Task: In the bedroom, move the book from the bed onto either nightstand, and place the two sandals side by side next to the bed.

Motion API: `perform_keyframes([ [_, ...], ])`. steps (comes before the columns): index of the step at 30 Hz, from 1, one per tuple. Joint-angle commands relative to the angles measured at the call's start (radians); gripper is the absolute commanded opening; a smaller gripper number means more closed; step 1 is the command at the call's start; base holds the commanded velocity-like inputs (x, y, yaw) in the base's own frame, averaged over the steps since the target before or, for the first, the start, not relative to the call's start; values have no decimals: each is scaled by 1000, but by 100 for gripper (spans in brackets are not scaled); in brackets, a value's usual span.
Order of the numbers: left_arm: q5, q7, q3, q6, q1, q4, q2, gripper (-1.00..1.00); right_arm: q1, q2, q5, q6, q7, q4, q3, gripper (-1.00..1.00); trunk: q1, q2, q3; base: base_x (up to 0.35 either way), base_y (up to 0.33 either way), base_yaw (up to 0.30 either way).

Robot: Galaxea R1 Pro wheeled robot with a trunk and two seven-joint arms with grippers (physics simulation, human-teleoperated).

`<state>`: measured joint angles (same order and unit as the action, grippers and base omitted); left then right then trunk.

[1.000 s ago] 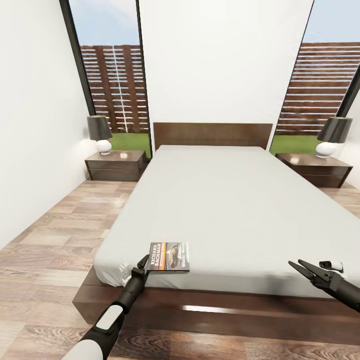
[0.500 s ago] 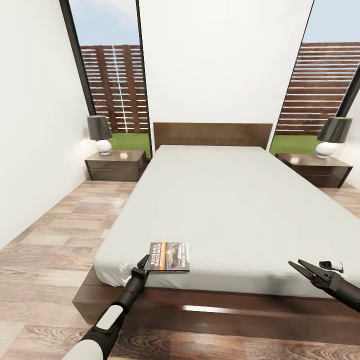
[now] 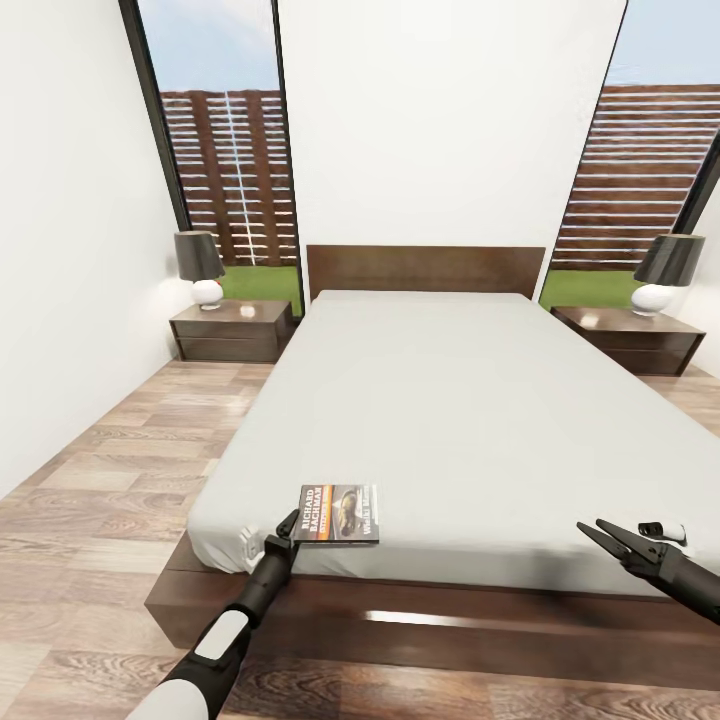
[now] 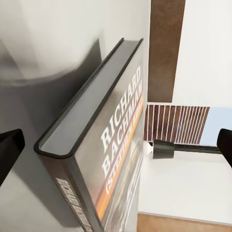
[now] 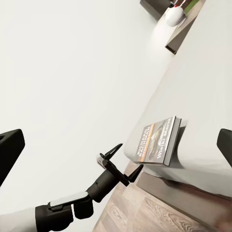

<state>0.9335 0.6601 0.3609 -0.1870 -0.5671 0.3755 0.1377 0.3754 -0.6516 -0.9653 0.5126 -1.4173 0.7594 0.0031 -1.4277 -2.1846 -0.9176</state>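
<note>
Book (image 3: 340,513): flat at the bed's (image 3: 470,400) foot corner; thin, stiff and light, I judge. My left gripper (image 3: 291,533), fingers spread, straddles its spine corner; I'd pinch there. Right gripper (image 3: 607,536) parted, empty.

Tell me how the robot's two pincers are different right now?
The left pincer is at the book on the bed, one finger on each side of the book's edge. The right pincer hovers over the mattress's near edge, away from the book, around nothing. Both are black and open.
</note>
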Motion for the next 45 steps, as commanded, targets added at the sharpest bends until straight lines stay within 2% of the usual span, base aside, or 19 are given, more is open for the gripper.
perform_keyframes([
  [1, 9, 3, 3, -10, -1, 0, 1, 100, 0, 0, -4, 10, -2, 0, 1, 100, 0, 0, -1, 0, 0, 0],
  [38, 7, 4, 1, 3, -1, -1, 6, 100, 0, 0, -4, 10, -2, 0, 1, 100, 0, 0, -1, 0, 0, 0],
  [45, -5, 3, 1, 8, -1, -1, 6, 100, 0, 0, -4, 10, -2, 0, 2, 100, 0, 0, -1, 0, 0, 0],
])
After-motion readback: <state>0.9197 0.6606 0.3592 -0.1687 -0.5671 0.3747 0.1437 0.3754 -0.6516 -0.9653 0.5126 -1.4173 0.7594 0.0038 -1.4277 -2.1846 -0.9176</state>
